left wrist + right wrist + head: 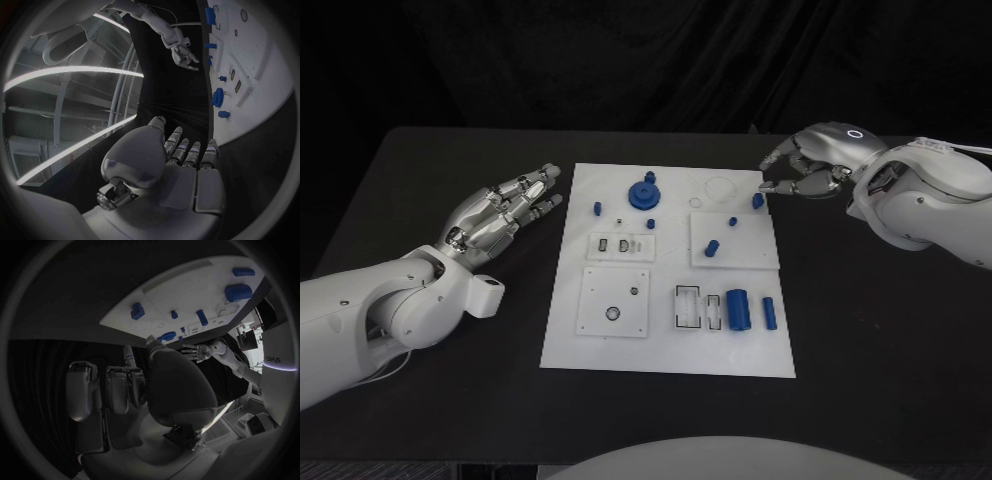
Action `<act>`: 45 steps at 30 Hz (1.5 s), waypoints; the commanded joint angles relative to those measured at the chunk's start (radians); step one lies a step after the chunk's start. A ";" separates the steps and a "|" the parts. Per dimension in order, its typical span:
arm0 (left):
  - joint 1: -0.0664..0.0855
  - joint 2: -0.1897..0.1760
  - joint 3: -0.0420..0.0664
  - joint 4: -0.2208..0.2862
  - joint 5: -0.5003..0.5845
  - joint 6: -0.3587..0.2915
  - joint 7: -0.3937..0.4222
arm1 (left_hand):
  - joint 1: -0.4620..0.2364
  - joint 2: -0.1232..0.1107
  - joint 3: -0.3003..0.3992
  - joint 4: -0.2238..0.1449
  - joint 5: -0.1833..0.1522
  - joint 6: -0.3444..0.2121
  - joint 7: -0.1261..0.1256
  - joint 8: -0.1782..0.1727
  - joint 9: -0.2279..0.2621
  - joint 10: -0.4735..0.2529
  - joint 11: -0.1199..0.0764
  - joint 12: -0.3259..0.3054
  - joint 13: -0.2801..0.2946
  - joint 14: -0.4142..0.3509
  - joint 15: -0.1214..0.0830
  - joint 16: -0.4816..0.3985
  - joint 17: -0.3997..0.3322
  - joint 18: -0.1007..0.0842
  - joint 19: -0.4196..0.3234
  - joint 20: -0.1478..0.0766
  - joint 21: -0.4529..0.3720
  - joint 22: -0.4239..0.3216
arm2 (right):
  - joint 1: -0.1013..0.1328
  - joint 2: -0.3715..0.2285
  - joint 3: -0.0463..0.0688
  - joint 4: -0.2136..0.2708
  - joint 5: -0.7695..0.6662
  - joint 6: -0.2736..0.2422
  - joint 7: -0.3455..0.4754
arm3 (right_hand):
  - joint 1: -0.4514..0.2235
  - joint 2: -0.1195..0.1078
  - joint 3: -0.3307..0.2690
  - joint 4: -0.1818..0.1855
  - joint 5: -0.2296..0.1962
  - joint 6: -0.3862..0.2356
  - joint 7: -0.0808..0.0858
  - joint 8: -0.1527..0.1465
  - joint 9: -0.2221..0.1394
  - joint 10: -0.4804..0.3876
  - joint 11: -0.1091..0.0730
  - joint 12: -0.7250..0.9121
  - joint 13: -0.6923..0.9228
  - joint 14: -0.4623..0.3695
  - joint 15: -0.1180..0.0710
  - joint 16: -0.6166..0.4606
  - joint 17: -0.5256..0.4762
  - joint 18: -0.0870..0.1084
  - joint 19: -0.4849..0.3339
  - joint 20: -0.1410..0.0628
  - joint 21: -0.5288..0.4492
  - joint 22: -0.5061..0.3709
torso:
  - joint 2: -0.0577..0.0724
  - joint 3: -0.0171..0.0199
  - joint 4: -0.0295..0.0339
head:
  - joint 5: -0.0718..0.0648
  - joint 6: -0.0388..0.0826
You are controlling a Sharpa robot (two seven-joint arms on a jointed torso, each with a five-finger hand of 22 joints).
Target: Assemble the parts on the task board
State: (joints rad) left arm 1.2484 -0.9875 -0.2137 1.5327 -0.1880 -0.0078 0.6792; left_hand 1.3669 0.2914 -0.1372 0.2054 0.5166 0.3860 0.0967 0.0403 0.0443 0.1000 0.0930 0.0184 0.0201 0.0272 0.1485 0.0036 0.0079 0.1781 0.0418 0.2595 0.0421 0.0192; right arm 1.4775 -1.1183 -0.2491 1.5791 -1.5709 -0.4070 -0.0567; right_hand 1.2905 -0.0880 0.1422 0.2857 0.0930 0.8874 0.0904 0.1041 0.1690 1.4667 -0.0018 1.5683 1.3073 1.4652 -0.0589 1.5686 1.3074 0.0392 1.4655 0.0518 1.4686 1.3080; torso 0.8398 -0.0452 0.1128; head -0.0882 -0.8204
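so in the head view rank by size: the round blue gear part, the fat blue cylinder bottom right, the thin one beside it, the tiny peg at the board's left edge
1. round blue gear part
2. fat blue cylinder
3. thin cylinder
4. tiny peg
Gear and fat cylinder look close; that order is unsure.

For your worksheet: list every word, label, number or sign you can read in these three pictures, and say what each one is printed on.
No text can be read with certainty.
White rectangular task board: no lettering, only outlined slots.
Small blue plastic parts: unmarked.
Silver many-fingered left hand and right hand: no labels.
Right wrist view: faint dark lettering on a white casing at the circle's rim, too blurred to read.
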 commanded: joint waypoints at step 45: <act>-0.007 0.009 0.001 -0.009 0.001 0.026 0.169 | 0.013 0.000 0.020 -0.002 0.006 -0.002 0.004 0.005 0.001 0.001 0.008 0.001 0.001 0.001 0.008 0.006 0.001 0.002 0.004 0.010 0.006 0.002 | -0.071 0.063 0.000 -0.078 -0.002 0.076 -0.042 | 0.103 -0.016 0.013 -0.019 0.008 -0.031 -0.016 -0.027 -0.013 0.097 -0.013 -0.003 0.255 0.104 -0.014 -0.002 0.260 -0.002 0.029 -0.012 -0.035 0.196 | -0.001 0.0011 0.0001 | 0.006 -0.015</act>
State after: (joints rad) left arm 1.2431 -0.9811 -0.2137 1.5223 -0.1880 0.0033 0.6792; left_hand 1.3669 0.2914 -0.1219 0.2014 0.5165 0.3860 0.0967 0.0403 0.0442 0.1000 0.0930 0.0184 0.0201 0.0272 0.1484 0.0036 0.0075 0.1781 0.0455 0.2631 0.0421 0.0204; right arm 1.4102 -1.0566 -0.2497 1.5026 -1.5706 -0.3431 -0.0844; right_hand 1.3821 -0.1026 0.1547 0.2730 0.1000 0.8622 0.0725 0.0802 0.1570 1.4666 -0.0091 1.5682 1.3073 1.4653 -0.0662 1.5685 1.3074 0.0391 1.4654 0.0447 1.4387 1.3076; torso 0.8384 -0.0442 0.1138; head -0.0838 -0.8344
